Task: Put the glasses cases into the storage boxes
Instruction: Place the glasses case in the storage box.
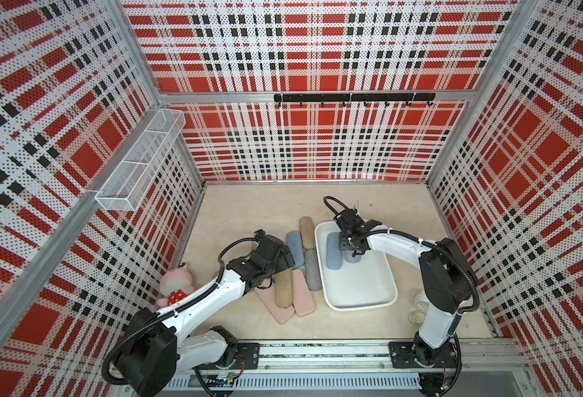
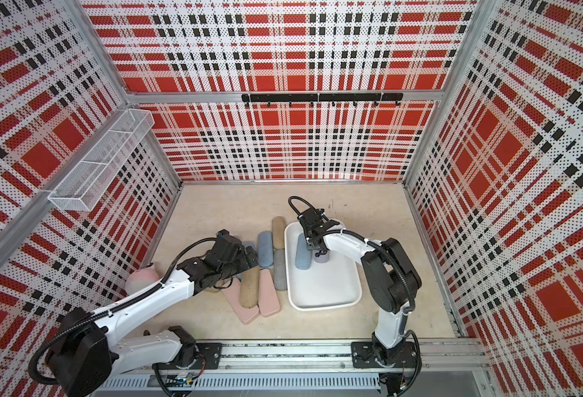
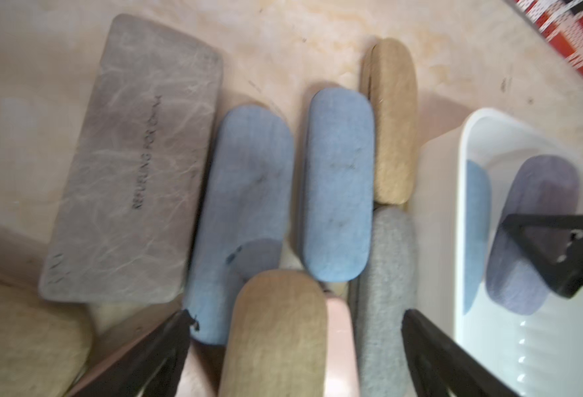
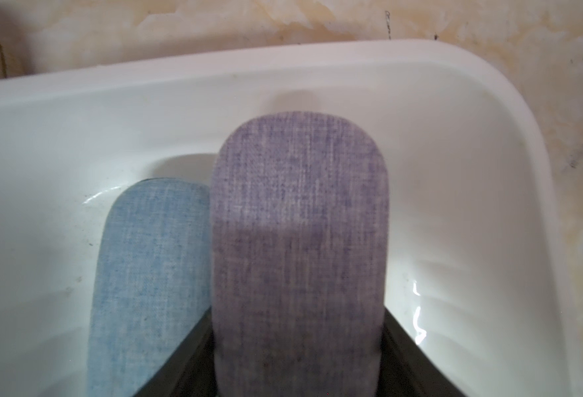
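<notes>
If let go carelessly over the white tray, may drop the lavender case onto the blue case lying just beside it, or leave it propped on edge. Grips that lavender case between the closed-in jaws of the right gripper, rounded end poking out past the fingertips, above the tray floor; touching it or not, cannot tell. Could also go wrong on the other side: spreads the left gripper wide, holding nothing, jaws straddling a tan case stacked across pink cases outside the tray. Might pinch the grey case just beside one finger on closing — or roll the tan one off its perch.
</notes>
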You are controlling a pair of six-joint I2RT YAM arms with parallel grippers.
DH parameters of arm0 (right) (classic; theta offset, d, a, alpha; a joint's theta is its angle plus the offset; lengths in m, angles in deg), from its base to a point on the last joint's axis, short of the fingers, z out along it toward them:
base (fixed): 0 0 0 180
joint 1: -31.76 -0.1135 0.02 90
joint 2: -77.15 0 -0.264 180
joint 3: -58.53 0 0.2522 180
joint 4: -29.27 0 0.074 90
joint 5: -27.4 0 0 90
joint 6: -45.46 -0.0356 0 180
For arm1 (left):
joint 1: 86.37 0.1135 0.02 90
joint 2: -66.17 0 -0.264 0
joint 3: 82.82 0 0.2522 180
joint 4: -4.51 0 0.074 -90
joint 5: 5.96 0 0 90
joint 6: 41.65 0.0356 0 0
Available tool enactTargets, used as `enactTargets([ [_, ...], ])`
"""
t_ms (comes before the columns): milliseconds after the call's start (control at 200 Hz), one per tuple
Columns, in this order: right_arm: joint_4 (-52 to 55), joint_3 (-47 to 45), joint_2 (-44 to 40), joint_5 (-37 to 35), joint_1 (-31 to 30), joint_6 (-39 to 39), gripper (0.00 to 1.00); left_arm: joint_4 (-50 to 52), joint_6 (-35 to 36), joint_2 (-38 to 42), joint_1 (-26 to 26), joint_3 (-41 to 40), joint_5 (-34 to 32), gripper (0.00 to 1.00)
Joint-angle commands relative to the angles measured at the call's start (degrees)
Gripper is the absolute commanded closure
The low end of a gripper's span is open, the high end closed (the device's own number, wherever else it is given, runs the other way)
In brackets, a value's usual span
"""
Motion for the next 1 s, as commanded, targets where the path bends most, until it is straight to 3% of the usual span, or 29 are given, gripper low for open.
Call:
enactTargets([
  [0, -3.82, -0.29, 0.86, 2.13, 0.16, 2.14, 0.38, 2.95, 2.48, 2.53, -0.68, -2.15, -0.11, 0.02],
  [506, -5.52, 0.76, 3.80, 7.85, 0.16, 1.81, 0.29, 3.82, 0.47, -1.02, -6.49, -2.88, 0.46, 0.02],
  [586, -5.06, 0.85, 4.28, 7.15, 0.16, 1.44, 0.20, 3.68, 0.16, -1.89, -7.22, -2.82, 0.41, 0.02],
  [997, 1.26, 2.97, -2.52, 2.28, 0.09, -0.32, 0.14, 3.75, -0.11, -3.14, -8.71, -2.18, 0.98, 0.02],
])
